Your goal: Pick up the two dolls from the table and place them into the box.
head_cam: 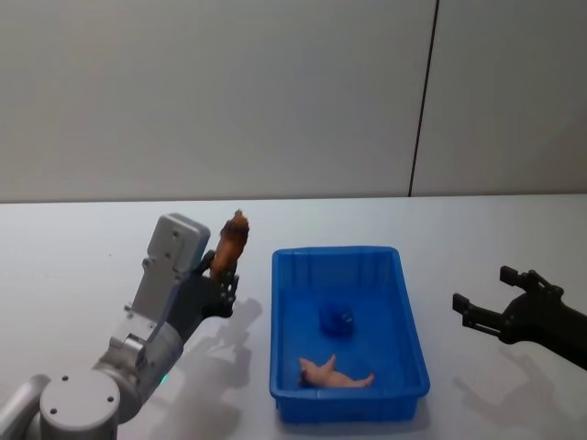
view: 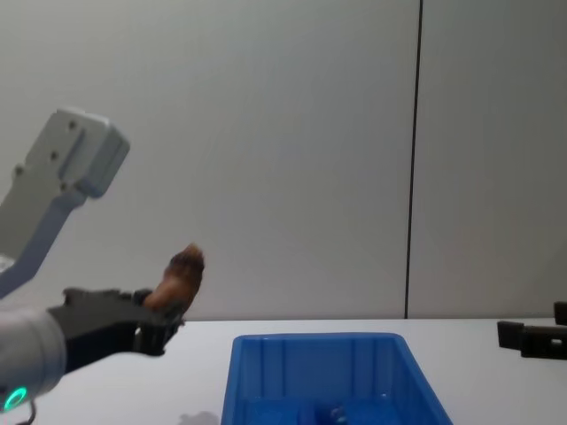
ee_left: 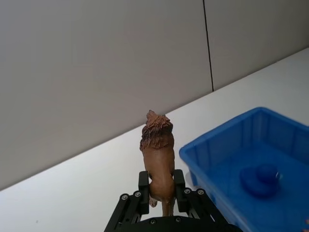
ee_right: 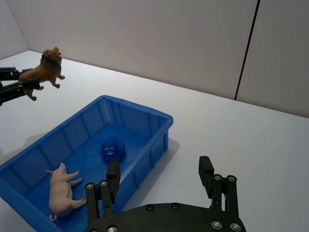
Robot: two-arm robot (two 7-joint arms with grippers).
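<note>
Right now my left tool (head_cam: 223, 275) is pinching the brown doll (head_cam: 230, 241) up in the air, just left of the blue box (head_cam: 413, 321). Inside the box, the pink doll (head_cam: 332, 374) lies on its side near a small blue lump (head_cam: 337, 319). My right tool (head_cam: 486, 302) hangs spread wide and holding nothing over the white table (head_cam: 514, 229), to the right of the box.

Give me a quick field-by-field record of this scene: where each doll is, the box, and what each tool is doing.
brown doll: lion figure, held in the air left of the box, above the table
pink doll: pig figure, lying inside the box
box: blue bin, also holds a small blue object
left tool: shut on the brown doll
right tool: open, holding nothing, right of the box
remaining: brown doll into the box
</note>
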